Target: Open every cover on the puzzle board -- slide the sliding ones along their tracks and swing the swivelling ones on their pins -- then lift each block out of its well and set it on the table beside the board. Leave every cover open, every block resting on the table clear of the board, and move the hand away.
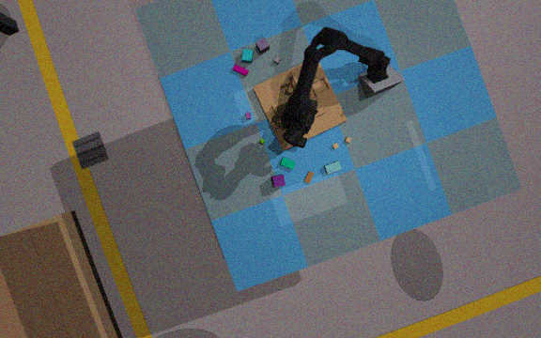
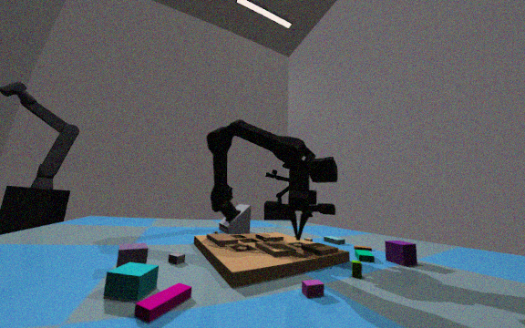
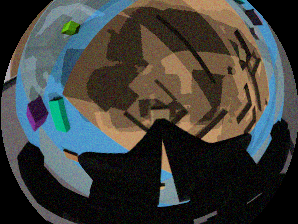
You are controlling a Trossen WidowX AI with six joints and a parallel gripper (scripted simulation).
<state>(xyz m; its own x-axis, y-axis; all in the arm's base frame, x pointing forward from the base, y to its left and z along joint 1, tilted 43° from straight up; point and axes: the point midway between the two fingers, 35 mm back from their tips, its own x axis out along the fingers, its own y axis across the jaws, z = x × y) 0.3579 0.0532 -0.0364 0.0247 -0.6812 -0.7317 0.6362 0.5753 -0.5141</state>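
Note:
The wooden puzzle board (image 1: 331, 120) (image 2: 244, 274) (image 3: 80, 91) lies on the blue-grey mat, partly under the arm and its shadow. Raised covers show on it, among them one cover (image 2: 275, 248) near the middle and one cover (image 2: 321, 248) at its right. Whether each is fully open, and what the wells hold, cannot be told. My gripper (image 2: 298, 238) (image 3: 160, 123) is shut and empty, tips down close over the board's far right part. A green block (image 1: 287, 163) (image 2: 364, 256) (image 3: 59, 115), a purple block (image 1: 278, 180) (image 2: 400, 252) (image 3: 37, 113) and a lime block (image 1: 262, 141) (image 2: 356, 269) (image 3: 70, 27) lie off the board.
A teal block (image 1: 247, 55) (image 2: 130, 281), a magenta bar (image 1: 240, 69) (image 2: 163, 302), a mauve block (image 1: 262, 45) (image 2: 132, 255) and a small pink block (image 1: 248, 115) (image 2: 313, 289) lie around the board. A pale teal block (image 1: 332, 167) and an orange block (image 1: 309, 177) lie past the purple one.

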